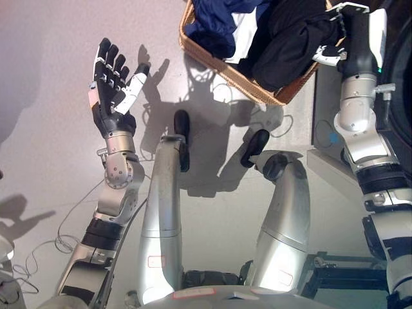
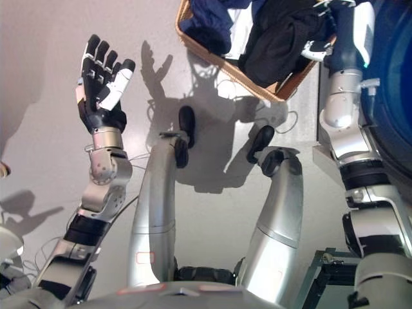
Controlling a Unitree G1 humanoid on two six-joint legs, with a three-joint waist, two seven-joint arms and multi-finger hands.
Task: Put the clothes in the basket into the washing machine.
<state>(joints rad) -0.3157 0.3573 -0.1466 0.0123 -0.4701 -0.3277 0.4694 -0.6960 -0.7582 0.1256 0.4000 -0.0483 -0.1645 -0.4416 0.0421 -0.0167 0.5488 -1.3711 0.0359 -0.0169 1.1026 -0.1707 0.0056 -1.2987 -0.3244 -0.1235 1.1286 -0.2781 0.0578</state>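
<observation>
A wicker basket (image 1: 225, 69) stands on the floor at the top middle. It holds a black garment (image 1: 290, 38), a dark blue garment (image 1: 219, 22) and a white one (image 1: 244, 32). My right hand (image 1: 338, 35) is in the basket's right end, against the black garment; the dark hand merges with the cloth. My left hand (image 1: 114, 84) is held up over bare floor at the left, open and empty, well apart from the basket. The washing machine's dark round opening (image 2: 394, 64) shows at the right edge, next to my right arm.
The washing machine's dark grey front (image 1: 325, 122) runs down the right side beside the basket. A black metal frame (image 1: 335, 273) lies at the bottom right. A white object (image 1: 4, 252) sits at the bottom left edge.
</observation>
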